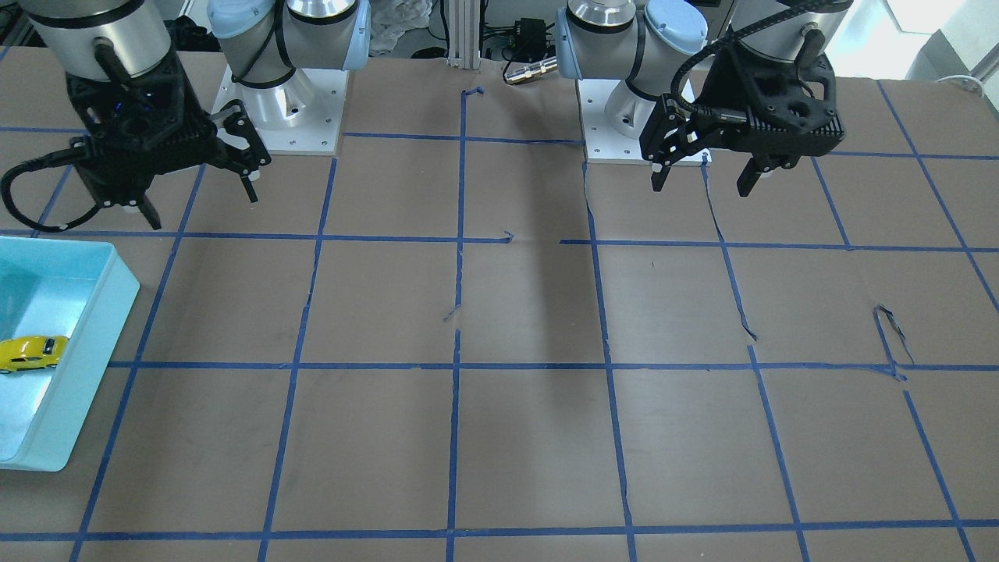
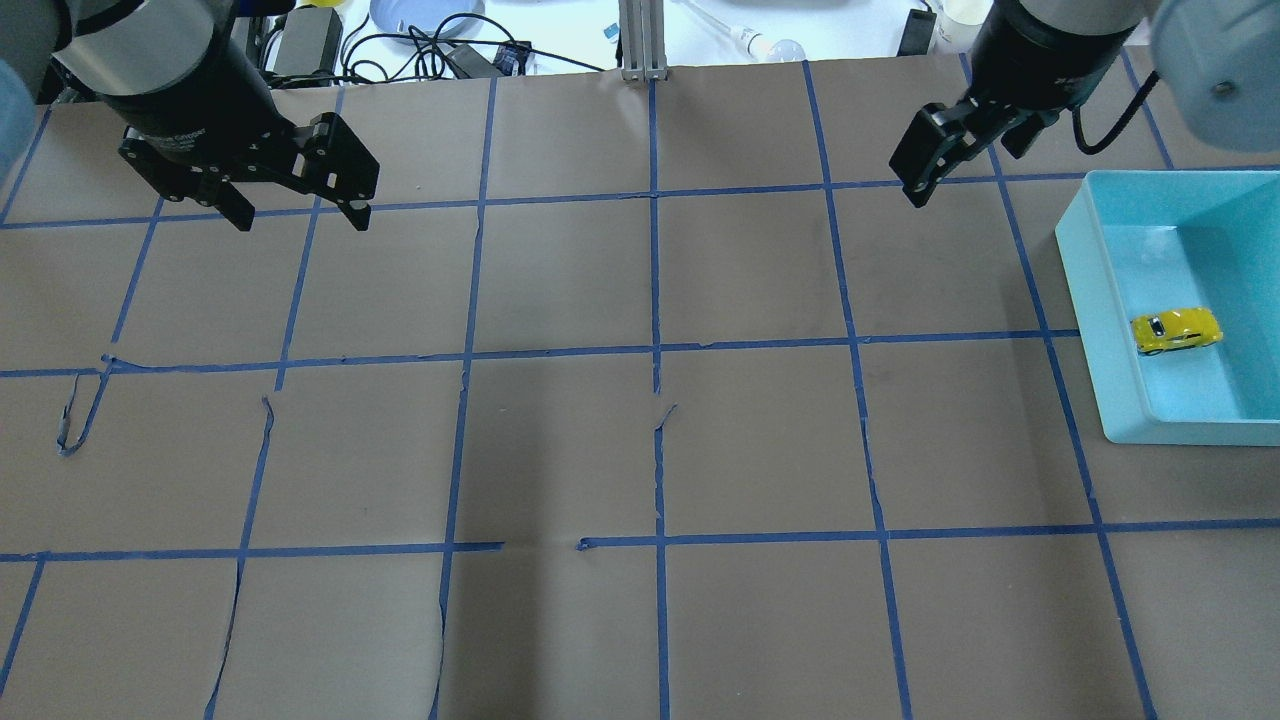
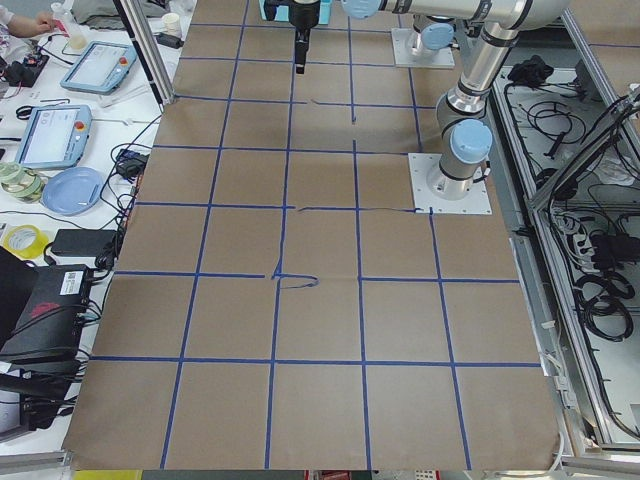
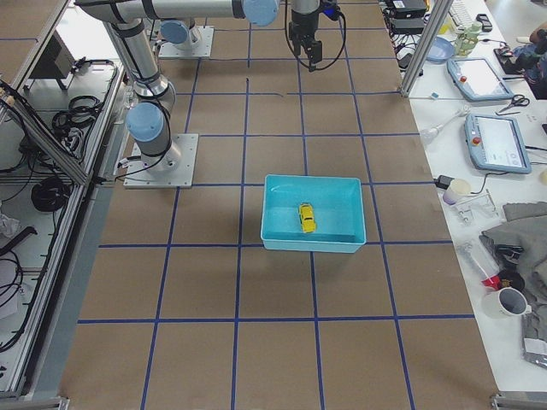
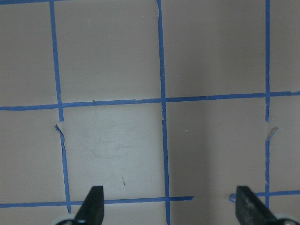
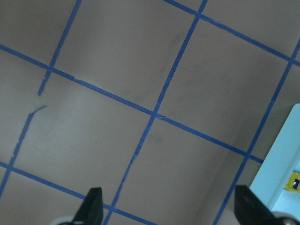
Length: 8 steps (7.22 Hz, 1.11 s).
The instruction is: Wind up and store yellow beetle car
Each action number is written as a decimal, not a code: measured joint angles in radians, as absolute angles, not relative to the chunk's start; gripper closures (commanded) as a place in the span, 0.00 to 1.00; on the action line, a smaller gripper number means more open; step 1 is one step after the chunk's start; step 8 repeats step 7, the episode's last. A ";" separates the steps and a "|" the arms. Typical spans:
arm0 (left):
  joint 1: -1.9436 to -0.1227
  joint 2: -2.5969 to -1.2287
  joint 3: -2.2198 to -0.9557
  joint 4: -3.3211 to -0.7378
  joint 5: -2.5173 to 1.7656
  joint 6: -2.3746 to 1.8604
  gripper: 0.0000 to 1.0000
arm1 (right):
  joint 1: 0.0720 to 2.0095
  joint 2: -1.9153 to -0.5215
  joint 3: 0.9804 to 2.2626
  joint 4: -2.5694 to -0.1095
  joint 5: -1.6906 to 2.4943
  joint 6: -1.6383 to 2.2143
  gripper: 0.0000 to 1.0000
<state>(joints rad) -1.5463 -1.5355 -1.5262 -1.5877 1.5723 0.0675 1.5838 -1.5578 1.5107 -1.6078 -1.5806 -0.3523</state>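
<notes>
The yellow beetle car lies inside a light-blue bin at the table's right end. It also shows in the front view, in the right side view, and as a yellow sliver at the edge of the right wrist view. My right gripper hangs open and empty above the table, beside the bin and toward the table's middle. Its fingers stand wide apart in the right wrist view. My left gripper is open and empty over the table's left part, with fingers spread in the left wrist view.
The brown table top carries a grid of blue tape, torn and lifted in spots. The two arm bases stand at the robot's edge. Tablets, cables and cups lie on side benches off the table.
</notes>
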 measured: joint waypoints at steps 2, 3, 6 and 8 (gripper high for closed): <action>-1.546 -1.536 -1.526 -1.588 1.572 0.067 0.00 | 1.624 -1.565 1.487 -1.550 -1.571 -0.122 0.00; -1.546 -1.536 -1.526 -1.588 1.572 0.067 0.00 | 1.629 -1.569 1.474 -1.531 -1.567 -0.070 0.00; -1.546 -1.536 -1.525 -1.587 1.572 0.067 0.00 | 1.632 -1.565 1.443 -1.515 -1.543 0.025 0.00; -1.546 -1.536 -1.525 -1.586 1.572 0.067 0.00 | 1.632 -1.563 1.438 -1.514 -1.539 0.036 0.00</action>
